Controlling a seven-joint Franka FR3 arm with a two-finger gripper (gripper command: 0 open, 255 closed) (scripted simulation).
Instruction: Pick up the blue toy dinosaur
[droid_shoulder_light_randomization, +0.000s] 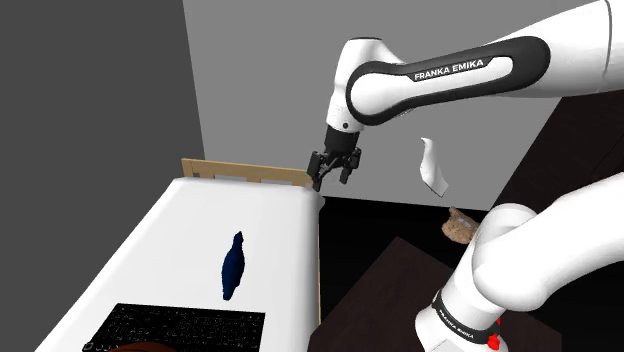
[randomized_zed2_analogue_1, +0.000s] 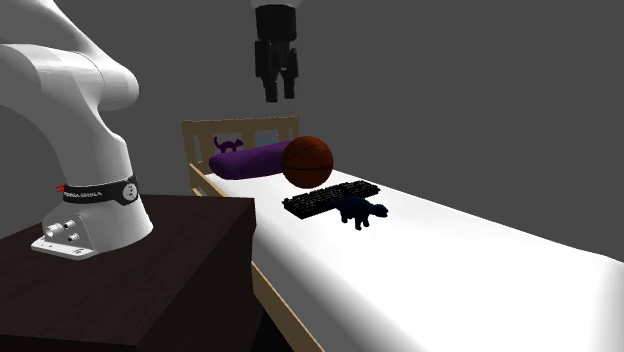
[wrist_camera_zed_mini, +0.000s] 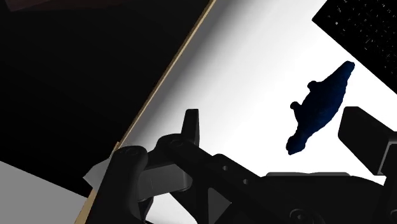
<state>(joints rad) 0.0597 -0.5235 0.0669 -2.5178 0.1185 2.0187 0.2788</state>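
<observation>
Simulated bedroom scene: all-black two-finger gripper (droid_shoulder_light_randomization: 335, 170) of a white Franka arm, poised high over the stand-side edge of a white-covered bed (droid_shoulder_light_randomization: 170, 235), near the corner by its light wooden end board (droid_shoulder_light_randomization: 250, 172). Jaws spread apart, clasping nothing. Small dark-blue toy dinosaur (droid_shoulder_light_randomization: 233, 265) resting on the bedcover about midway across the bed, well apart from the gripper and far beneath it. Just beside one end of the toy, a flat black keyboard (droid_shoulder_light_randomization: 185, 325). Farther toward the opposite end of the bed, a round orange-brown basketball (randomized_zed2_analogue_1: 307, 161), a purple pillow (randomized_zed2_analogue_1: 250, 160) and a little purple cat figure (randomized_zed2_analogue_1: 228, 145) set in the headboard behind it. Through the wrist camera, toy framed between the two parted fingers (wrist_camera_zed_mini: 191, 127) yet untouched, with bare white cover around most of it. Task judged barely begun: no contact, no grasp, nothing lifted. Left to do, by the look of things: travel along the bed to a spot above the toy, descent, closing around the slim body, then the lift.
</observation>
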